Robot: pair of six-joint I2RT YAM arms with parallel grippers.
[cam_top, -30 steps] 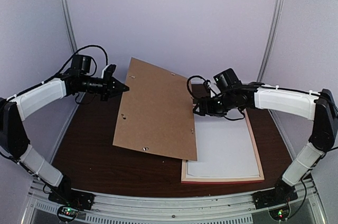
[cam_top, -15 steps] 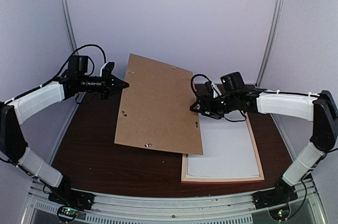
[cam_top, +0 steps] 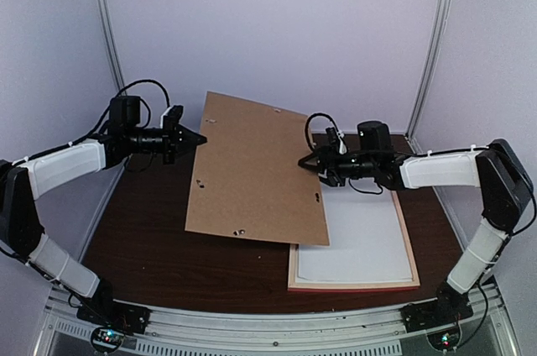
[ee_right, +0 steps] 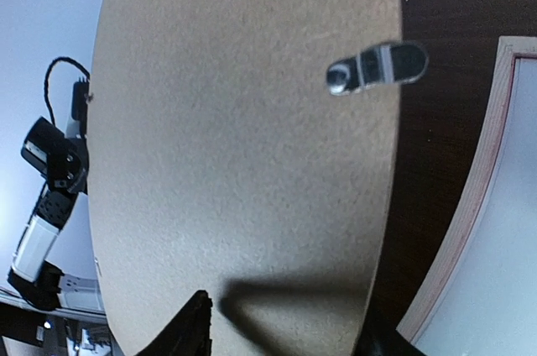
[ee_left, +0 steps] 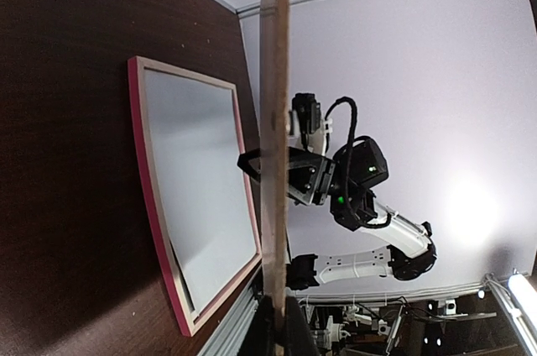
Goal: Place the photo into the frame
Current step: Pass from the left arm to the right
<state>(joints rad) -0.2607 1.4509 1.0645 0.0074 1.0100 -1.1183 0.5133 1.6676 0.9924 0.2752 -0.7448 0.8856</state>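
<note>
Claws first: the left claw (cam_top: 200, 138) is pressed together on the far left edge of a brown board (cam_top: 252, 171), pinching the thin sheet between its tips. In the left wrist view the board runs edge-on, straight up from between those tips. The right claw (cam_top: 307, 161) points leftward at the board's right edge, roughly halfway along it. Its fingers (ee_right: 191, 328) are spread, one showing at each side of the bottom of the right wrist view. The board's brown face fills the space ahead of them. Whether either finger touches the board I cannot tell. A small metal clip (ee_right: 377, 66) sits on that face close to the board's edge.

The board is held at a slant between the two claws, its far left edge raised and its clip side up. From above, its near right corner covers the far left corner of the frame (cam_top: 352, 286); whether the board rests on the frame there I cannot tell. The frame lies flat on the near right part of the dark brown desk (cam_top: 143, 247). Its thin pink rim runs around a white sheet (cam_top: 361, 238) that fills the opening. The right arm (cam_top: 436, 167) hangs over the frame's far edge.
</note>
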